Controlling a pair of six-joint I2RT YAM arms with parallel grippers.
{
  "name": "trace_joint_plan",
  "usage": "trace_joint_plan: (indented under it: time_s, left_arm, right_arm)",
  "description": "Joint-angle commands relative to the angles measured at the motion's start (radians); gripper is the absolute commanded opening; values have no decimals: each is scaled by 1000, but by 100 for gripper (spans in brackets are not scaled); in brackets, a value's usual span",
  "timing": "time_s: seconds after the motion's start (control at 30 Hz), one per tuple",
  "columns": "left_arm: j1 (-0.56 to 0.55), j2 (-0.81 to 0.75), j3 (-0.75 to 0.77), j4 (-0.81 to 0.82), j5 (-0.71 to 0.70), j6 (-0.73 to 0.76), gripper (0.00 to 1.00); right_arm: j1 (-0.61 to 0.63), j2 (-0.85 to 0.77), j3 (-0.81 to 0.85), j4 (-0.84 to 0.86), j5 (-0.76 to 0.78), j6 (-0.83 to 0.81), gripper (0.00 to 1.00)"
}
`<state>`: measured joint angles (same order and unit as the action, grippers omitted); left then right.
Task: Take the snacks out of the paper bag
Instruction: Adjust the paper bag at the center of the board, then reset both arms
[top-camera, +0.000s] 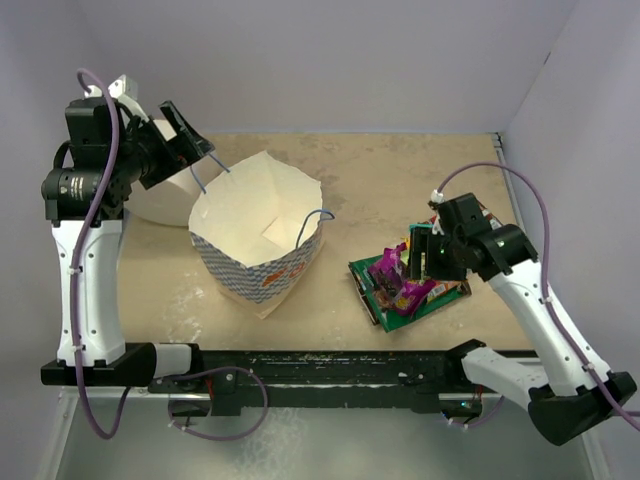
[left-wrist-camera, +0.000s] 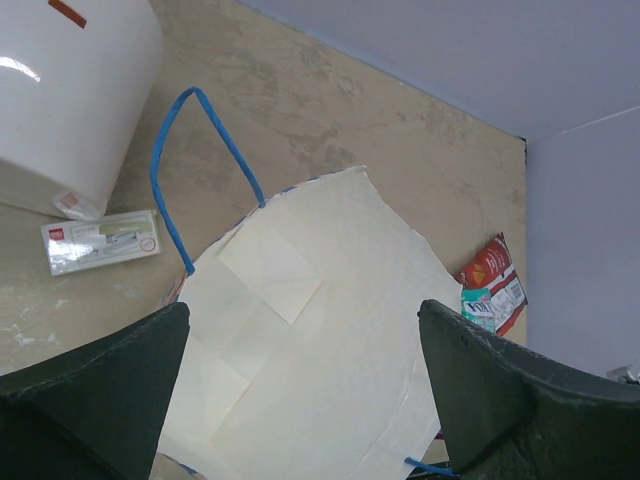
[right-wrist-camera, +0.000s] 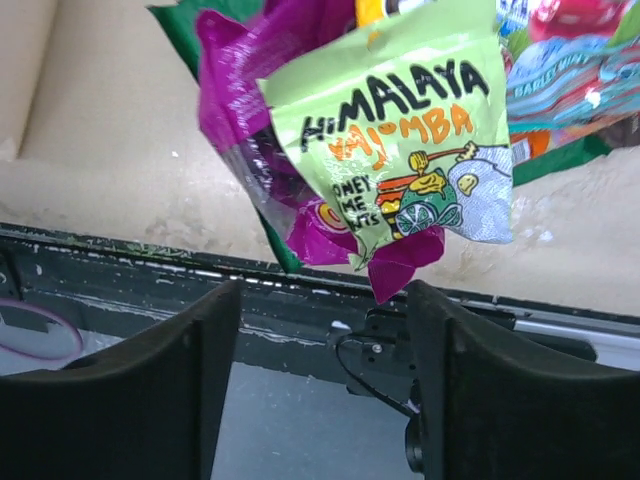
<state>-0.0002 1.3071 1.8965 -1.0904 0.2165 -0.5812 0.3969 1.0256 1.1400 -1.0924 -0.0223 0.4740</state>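
1. White paper with a blue wavy band: the paper bag (top-camera: 262, 225) is standing upright left of the middle of the table (top-camera: 400, 170). Its mouth is gaping upward and showing a plain white inside. Two thin blue cord handles are arching up from its rim.
2. The snacks (top-camera: 405, 285) are lying outside the bag, heaped on the tabletop at about 3 o'clock from it and apart from it.
3. In that heap a light green packet (right-wrist-camera: 400, 130) is resting over a magenta-purple packet (right-wrist-camera: 245, 100). A teal packet (right-wrist-camera: 570, 85) is peeking out at 2 o'clock of the green one.
4. The right gripper (top-camera: 425, 255) is hanging just over the heap with its jaws spread apart and pinching nothing. From its wrist view, the green packet is sitting just ahead of the fingertips.
5. The left gripper (top-camera: 190, 135) is hovering at 10 o'clock of the bag, above its rim. Its jaws are standing wide apart and holding nothing.
6. A big white cylinder (top-camera: 160, 205) is sitting at 9 o'clock of the bag, with a small flat whitish box (left-wrist-camera: 100, 240) lying beside its foot.
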Motion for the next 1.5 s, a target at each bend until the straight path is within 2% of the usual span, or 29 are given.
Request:
trace_joint_plan:
  time_s: [0.0, 0.17, 0.23, 0.3, 0.4, 0.5, 0.67, 0.83, 1.03, 1.47]
  left_arm:
    - [6, -5, 58, 3, -42, 54, 99]
    - [6, -2, 62, 12, -32, 57, 99]
    - [7, -4, 68, 15, -29, 57, 99]
    - [5, -6, 90, 21, -23, 66, 99]
    - [3, -19, 137, 49, 3, 84, 99]
    - [-16, -32, 202, 107, 34, 144, 99]
    - [-134, -52, 307, 161, -32, 292, 99]
    - [-175, -114, 304, 205, -76, 345, 99]
    - [-175, -239, 157, 323, -103, 311, 99]
    - [-175, -236, 173, 269, -122, 305, 99]
  right_arm:
    - [-3, 1, 150, -56, -12, -47, 75]
    - [-3, 45, 283, -65, 38, -79, 90]
    - [-3, 65, 338, -48, 68, -80, 100]
    - [-3, 81, 405, -31, 116, -66, 100]
    - [-3, 94, 565, -6, 134, -128, 99]
    - [-3, 65, 711, 97, 164, -214, 100]
    - [-3, -19, 811, 284, 183, -265, 99]
    - [-3, -37, 895, 334, 236, -312, 99]
    - [-3, -54, 925, 342, 289, -289, 99]
    - [-3, -27, 917, 327, 300, -272, 99]
